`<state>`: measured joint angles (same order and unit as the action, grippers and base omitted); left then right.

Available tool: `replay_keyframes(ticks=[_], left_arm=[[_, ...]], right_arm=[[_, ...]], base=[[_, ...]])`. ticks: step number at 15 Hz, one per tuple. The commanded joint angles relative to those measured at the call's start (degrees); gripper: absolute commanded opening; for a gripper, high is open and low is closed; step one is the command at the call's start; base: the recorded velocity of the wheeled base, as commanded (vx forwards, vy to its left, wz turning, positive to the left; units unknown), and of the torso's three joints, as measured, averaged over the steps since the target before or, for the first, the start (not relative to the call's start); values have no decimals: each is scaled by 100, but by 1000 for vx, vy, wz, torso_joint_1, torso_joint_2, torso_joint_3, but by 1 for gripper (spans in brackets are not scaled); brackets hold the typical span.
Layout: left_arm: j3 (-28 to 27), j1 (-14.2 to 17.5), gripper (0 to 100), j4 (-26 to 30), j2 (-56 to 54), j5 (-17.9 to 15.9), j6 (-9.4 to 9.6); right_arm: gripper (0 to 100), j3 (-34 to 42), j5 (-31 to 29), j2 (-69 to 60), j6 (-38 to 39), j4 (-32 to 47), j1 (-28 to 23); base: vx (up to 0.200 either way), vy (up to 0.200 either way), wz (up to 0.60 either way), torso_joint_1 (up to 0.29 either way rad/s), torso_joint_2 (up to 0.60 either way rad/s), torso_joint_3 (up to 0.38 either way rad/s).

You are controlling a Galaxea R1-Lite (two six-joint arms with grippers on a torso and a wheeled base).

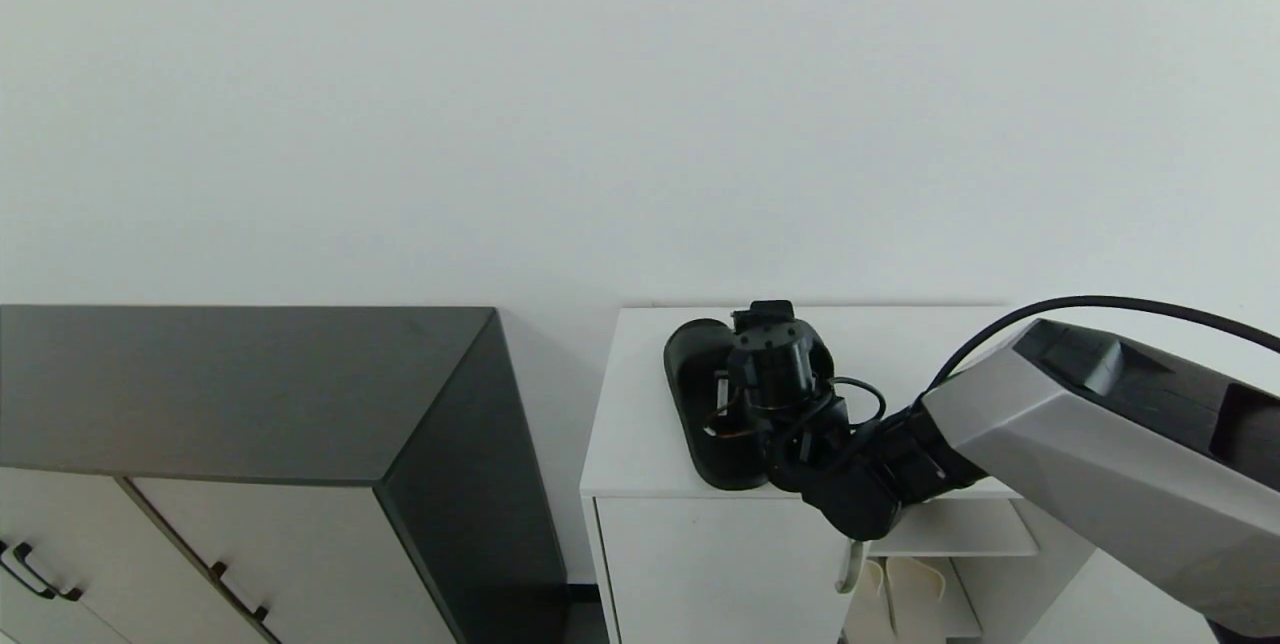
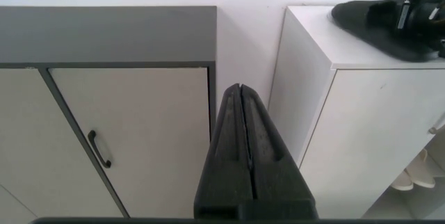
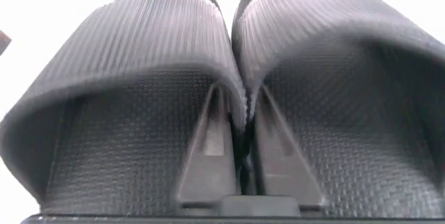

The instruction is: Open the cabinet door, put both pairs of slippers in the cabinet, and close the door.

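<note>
White cabinet (image 1: pixel 640 404) reads as open: shelves exposed on its right part, white slippers (image 1: pixel 905 589) already on a lower shelf. Black slippers (image 1: pixel 705 404) sit side by side on the cabinet top. Right gripper (image 3: pixel 240 106) has its jaws closed on the two inner strap edges, pinching the pair together. Left gripper (image 2: pixel 240 92) has its jaws shut with nothing in them, low in front of the dark-topped sideboard (image 1: pixel 250 384). My estimate is roughly halfway. Remaining: lift the black pair, shelve it, release, close the door.

Bright, even light covered the wall (image 1: pixel 640 74); soft shade filled the gap (image 1: pixel 560 404) between dark cabinet (image 1: pixel 250 384) and white cabinet (image 1: pixel 640 404).
</note>
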<state>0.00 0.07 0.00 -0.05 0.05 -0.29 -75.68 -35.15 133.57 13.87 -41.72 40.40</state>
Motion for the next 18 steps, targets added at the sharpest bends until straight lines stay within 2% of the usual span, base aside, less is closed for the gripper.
replay_keyframes(ticks=[1,4,8,11,18], left_arm=[[0,1,0,0,5,4,-6],[0,1,0,0,5,13,-6],[0,-7,0,0,5,4,12],[0,1,0,0,5,-5,12],[0,-7,0,0,5,-5,3]], right_arm=[[0,97,-10,-174,-7,-12,38],[0,502,-1,-657,-16,-3,196],[0,1776,34,-1782,-25,-3,768],[0,2655,447,-2336,-16,-3,917],[0,2549,456,-2186,-51,-21,1005]], base=[[0,0,0,0,0,0],[0,0,0,0,0,0],[0,0,0,0,0,0],[0,0,0,0,0,0],[0,0,0,0,0,0]])
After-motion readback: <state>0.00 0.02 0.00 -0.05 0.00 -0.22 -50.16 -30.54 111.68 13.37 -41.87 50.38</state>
